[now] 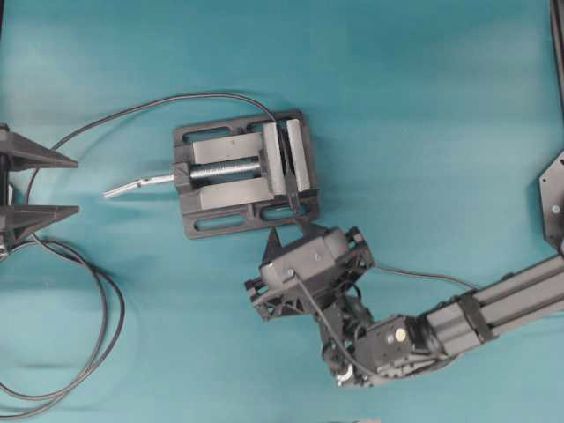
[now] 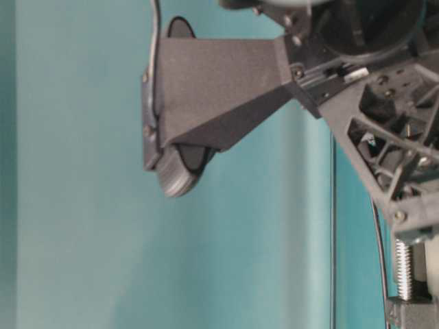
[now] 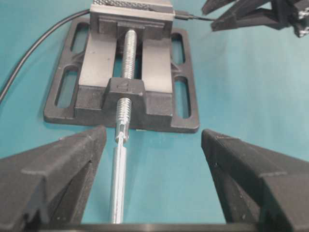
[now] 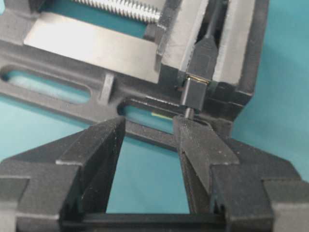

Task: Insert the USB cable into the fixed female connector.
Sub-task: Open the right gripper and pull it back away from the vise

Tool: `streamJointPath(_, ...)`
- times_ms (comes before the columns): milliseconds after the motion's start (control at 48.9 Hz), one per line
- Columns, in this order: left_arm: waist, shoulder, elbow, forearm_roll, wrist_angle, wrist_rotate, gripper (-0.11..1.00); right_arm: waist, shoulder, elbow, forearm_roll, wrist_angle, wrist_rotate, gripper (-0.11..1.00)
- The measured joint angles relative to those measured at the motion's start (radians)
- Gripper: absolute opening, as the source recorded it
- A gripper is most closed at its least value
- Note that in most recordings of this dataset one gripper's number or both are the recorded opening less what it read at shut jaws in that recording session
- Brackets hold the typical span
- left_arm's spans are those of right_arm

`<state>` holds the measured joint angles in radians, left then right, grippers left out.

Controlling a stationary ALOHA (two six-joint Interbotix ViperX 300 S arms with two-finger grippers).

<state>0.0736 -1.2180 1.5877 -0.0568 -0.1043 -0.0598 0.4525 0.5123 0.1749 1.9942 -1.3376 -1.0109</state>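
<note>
My right gripper (image 4: 149, 124) is closest to me. Its two fingers stand well apart, about half way open. Nothing is between them, only the blue-green table (image 4: 280, 72) showing through the gap. My right finger (image 4: 193, 140) has its tip just under the plug. I cannot tell if it touches the thin wire there.

Just past my fingertips is the near edge of the vise (image 4: 87, 46). There is very little room between my fingers and that edge. The black plug of the USB cable (image 4: 194, 94) stands right at that edge, pointing away from me. Its nose meets the fixed female connector (image 4: 205, 53), with a thin gold line where the two join. The connector sits squeezed between the two grey jaws, so there is a wall close on each side of it. To the right of the vise the table is wide and bare.

Seen from above, the thin wire runs back under my right arm.

My left gripper (image 3: 153, 135) is on the other side of the vise and is as wide open as it goes, holding nothing. The shiny screw handle (image 3: 118, 183) ends just short of its fingertips, nearer the left one. The long black cable (image 1: 88, 352) lies in big loops beside it.
</note>
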Motion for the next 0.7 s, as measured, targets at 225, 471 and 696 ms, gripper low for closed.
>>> streamJointPath(225, 0.000, 0.000, 0.000, 0.000, 0.000, 0.000, 0.94, -0.015, -0.072, 0.123, -0.071, 0.127, 0.020, 0.51)
streamJointPath(471, 0.000, 0.000, 0.000, -0.002, 0.000, -0.002, 0.94, -0.012, -0.210, 0.293, -0.183, 0.232, 0.094, 0.51)
streamJointPath(696, 0.002, 0.000, 0.000, -0.002, 0.000, 0.000, 0.94, -0.011, -0.337, 0.451, -0.267, 0.333, 0.147, 0.51)
